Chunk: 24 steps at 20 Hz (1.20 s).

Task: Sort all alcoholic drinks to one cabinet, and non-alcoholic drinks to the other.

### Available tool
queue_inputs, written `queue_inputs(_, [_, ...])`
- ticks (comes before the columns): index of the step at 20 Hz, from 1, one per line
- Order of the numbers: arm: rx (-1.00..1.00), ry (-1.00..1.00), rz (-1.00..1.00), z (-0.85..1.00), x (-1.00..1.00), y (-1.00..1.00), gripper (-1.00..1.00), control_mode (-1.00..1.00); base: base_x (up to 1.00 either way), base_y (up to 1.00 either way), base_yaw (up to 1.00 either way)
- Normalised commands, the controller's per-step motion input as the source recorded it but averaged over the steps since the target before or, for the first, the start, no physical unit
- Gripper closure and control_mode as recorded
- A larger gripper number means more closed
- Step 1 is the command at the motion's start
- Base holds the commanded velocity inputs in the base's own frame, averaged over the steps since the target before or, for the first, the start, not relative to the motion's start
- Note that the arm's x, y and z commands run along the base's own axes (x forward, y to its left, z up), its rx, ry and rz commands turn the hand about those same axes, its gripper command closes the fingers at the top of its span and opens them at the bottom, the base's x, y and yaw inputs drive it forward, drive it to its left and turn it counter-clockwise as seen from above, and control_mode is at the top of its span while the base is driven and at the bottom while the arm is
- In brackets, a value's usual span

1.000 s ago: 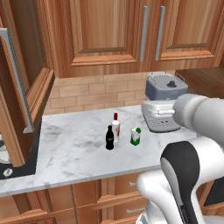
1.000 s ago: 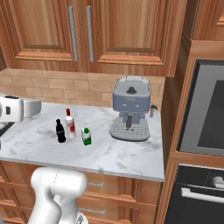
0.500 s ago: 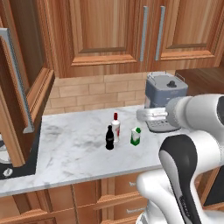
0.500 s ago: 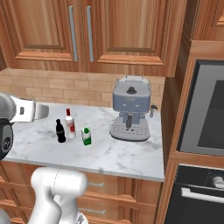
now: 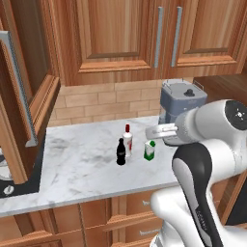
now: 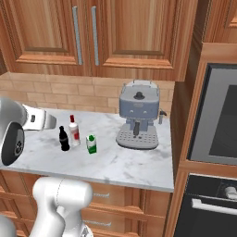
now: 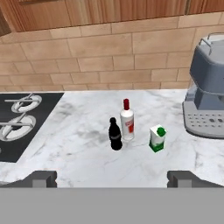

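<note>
I see my gripper (image 7: 112,178) wide open, empty, above the counter (image 7: 78,157); black bottle (image 7: 115,134), white bottle (image 7: 127,120), carton (image 7: 157,138) cluster mid-frame.

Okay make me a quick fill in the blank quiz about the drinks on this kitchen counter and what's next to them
1. The small bottle standing in front of the white bottle is ____ in colour.
2. The white bottle's cap is ____.
3. The carton stands between the bottles and the grey ____.
4. The gripper has its jaws ____.

Missing words: black; red; coffee machine; open
</note>
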Motion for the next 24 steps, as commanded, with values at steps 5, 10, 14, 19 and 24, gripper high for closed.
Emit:
queue_inputs(5, [0.0,0.04,0.01,-0.19,0.03,0.0,-1.0,-1.0,0.0,0.0,0.0])
queue_inputs(10, [0.01,0.03,0.0,-0.18,0.15,-0.01,-1.0,-1.0,0.0,0.0,0.0])
queue_inputs(14, [0.03,0.04,0.0,-0.19,0.2,-0.01,-1.0,-1.0,0.0,0.0,0.0])
queue_inputs(19, [0.02,0.04,0.0,-0.17,0.27,0.0,-1.0,-1.0,0.0,0.0,0.0])
queue_inputs(24, [0.0,0.05,0.0,-0.08,0.33,-0.03,-1.0,-1.0,0.0,0.0,0.0])
